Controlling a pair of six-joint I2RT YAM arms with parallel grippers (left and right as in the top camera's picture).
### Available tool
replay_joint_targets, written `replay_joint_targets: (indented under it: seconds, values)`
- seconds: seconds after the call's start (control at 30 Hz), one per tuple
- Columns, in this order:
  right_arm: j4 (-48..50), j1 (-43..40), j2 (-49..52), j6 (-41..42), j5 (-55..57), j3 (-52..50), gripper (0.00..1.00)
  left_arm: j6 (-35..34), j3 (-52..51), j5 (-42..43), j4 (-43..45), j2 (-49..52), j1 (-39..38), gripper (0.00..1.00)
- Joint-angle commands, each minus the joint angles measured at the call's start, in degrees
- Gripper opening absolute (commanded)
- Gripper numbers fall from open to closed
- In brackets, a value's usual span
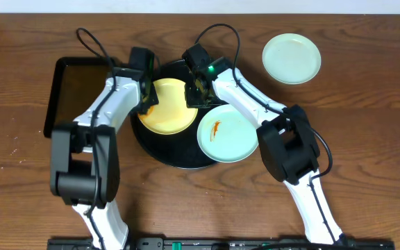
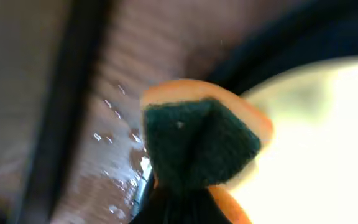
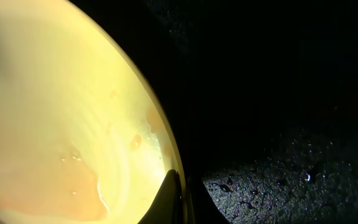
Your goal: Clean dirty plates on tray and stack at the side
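At the far left a rectangular black tray lies on the wooden surface. Just to its right the left gripper is clamped on a sponge. The sponge's dark green scrubbing face is towards the wrist camera, with its orange body showing round the edges. We see the sponge at the left edge of the yellow plate, where the plate meets the rim of the round black tray. In the left wrist view, water drops glisten on the wood beside it.

The yellow plate sits in the upper part of the round tray. The right wrist view shows a wet orange-brown film low on the plate. At the plate's right edge the right gripper has its fingers closed tight on the plate's rim, over the tray's dark, wet floor.

Further right and lower, the smeared mint plate bears a small orange streak near its middle. It rests on the right side of the tray and overhangs the rim there. At the upper right the clean mint plate lies on the surface, well apart from the tray
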Motion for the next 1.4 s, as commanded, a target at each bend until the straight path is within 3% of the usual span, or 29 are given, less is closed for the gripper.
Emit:
replay_joint_targets:
  seconds: [0.0, 0.17, 0.37, 0.5, 0.63, 0.77, 0.9, 1.17, 1.33, 1.37]
  values:
    - [-0.72, -0.02, 0.26, -0.74, 3.54, -0.31, 0.01, 0.96, 1.68, 10.75, 1.9, -1.51, 1.27, 0.08]
    - [-0.72, 0.0, 0.26, -0.74, 3.52, -0.31, 0.01, -0.33, 0.66, 28.96, 7.21, 1.84, 0.98, 0.07]
    - [-0.92, 0.02, 0.26, -0.74, 3.52, -0.31, 0.01, -0.72, 0.66, 31.06, 9.03, 7.37, -0.2, 0.07]
    - [-1.18, 0.02, 0.26, -0.76, 3.54, -0.31, 0.01, -0.7, 0.66, 19.08, 7.8, 8.7, 0.39, 0.07]
    - [-1.42, 0.02, 0.26, -0.76, 3.56, -0.31, 0.01, 0.15, 0.83, -3.96, 4.44, 8.15, 1.79, 0.07]
    - [-1.36, 0.02, 0.26, -0.76, 4.09, -0.31, 0.01, 3.23, 0.83, -20.7, 3.58, 4.85, 2.03, 0.08]
    - [-1.29, 0.02, 0.26, -1.22, 6.86, -0.31, 0.01, 3.17, 0.83, -24.3, 3.61, 0.79, 2.03, 0.07]
    - [-1.46, -0.04, 0.11, -4.28, 6.8, 3.04, 0.01, 3.13, 0.83, -23.69, 3.87, -13.66, 2.82, 0.07]
    - [-4.57, -0.02, -1.33, -8.98, 7.74, 10.84, 0.01, 3.15, 0.83, -15.21, 3.32, -18.8, 7.5, 0.07]
    - [-5.73, 0.0, -2.12, -11.89, 8.94, 14.21, 0.01, 3.17, 0.81, -8.22, 2.93, -18.75, 11.06, 0.07]
